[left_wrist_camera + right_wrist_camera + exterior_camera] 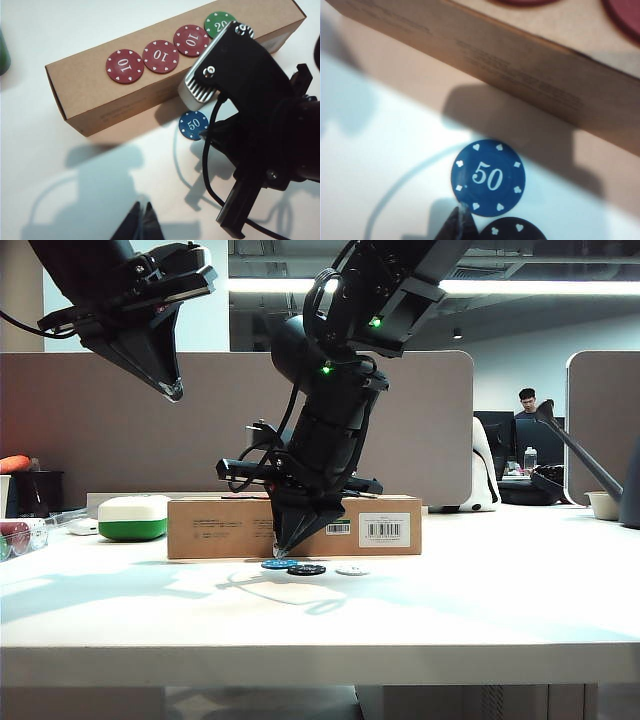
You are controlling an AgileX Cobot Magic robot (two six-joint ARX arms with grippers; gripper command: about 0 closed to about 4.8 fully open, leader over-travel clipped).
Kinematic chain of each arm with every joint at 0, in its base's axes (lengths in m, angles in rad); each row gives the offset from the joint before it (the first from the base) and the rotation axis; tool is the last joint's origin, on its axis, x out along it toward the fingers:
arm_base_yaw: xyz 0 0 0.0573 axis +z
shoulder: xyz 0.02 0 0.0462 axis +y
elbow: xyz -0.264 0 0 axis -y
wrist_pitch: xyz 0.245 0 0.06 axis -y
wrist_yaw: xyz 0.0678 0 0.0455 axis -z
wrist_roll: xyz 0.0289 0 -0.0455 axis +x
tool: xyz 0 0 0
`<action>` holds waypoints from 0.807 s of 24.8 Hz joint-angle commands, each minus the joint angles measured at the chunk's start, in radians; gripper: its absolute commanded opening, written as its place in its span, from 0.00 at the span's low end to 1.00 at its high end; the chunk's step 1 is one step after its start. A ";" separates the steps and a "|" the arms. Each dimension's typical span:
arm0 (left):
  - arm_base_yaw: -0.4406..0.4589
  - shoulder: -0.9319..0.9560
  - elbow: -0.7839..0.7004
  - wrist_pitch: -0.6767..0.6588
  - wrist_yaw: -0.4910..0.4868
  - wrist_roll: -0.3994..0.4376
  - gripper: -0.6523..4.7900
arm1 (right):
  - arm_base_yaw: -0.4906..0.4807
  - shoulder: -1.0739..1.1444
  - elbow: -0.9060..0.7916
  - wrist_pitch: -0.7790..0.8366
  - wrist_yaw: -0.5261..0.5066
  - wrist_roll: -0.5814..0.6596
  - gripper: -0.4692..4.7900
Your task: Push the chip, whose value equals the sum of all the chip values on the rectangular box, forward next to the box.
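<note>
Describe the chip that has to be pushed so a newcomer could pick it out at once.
Start at the long brown cardboard box in the middle of the table; a short row of chips lies on the tabletop just in front of it. The blue chip is the one at the left end, under the right gripper, which is closed; the left gripper hangs high above. It alone reads 50; next to it lie a black chip and a white chip.
</note>
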 commanded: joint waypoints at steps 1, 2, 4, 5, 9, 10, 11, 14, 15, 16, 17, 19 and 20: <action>0.000 -0.003 0.003 0.010 0.000 0.005 0.11 | 0.001 0.016 0.005 0.002 -0.019 -0.002 0.08; 0.000 -0.003 0.003 0.011 0.000 0.005 0.11 | 0.001 0.020 0.005 0.002 -0.019 -0.002 0.08; 0.000 -0.003 0.003 0.011 0.000 0.005 0.11 | 0.001 0.031 0.005 0.002 -0.019 -0.002 0.08; 0.000 -0.003 0.003 0.012 0.000 0.005 0.11 | 0.001 0.033 0.004 0.002 -0.019 -0.002 0.08; 0.000 -0.003 0.003 0.012 0.000 0.005 0.11 | 0.001 0.037 0.004 0.002 0.045 -0.002 0.08; 0.000 -0.003 0.003 0.012 0.000 0.005 0.11 | 0.001 0.037 0.004 0.002 0.059 -0.003 0.08; 0.000 -0.003 0.003 0.012 0.000 0.005 0.11 | 0.000 0.037 0.004 0.003 0.070 -0.006 0.08; 0.000 -0.003 0.003 0.012 0.000 0.005 0.11 | -0.003 0.037 0.004 0.010 0.075 -0.014 0.08; 0.000 -0.003 0.003 0.012 0.000 0.005 0.11 | -0.004 0.037 0.004 0.013 0.077 -0.018 0.08; 0.000 -0.003 0.003 0.012 0.000 0.005 0.11 | -0.007 0.038 0.004 0.018 0.077 -0.022 0.08; 0.000 -0.003 0.003 0.012 0.000 0.005 0.11 | -0.007 0.042 0.004 0.024 0.078 -0.022 0.08; 0.000 -0.003 0.003 0.012 0.000 0.005 0.11 | -0.010 0.048 0.004 0.035 0.077 -0.021 0.08; 0.000 -0.003 0.003 0.012 0.000 0.005 0.11 | -0.010 0.051 0.004 0.037 0.077 -0.021 0.08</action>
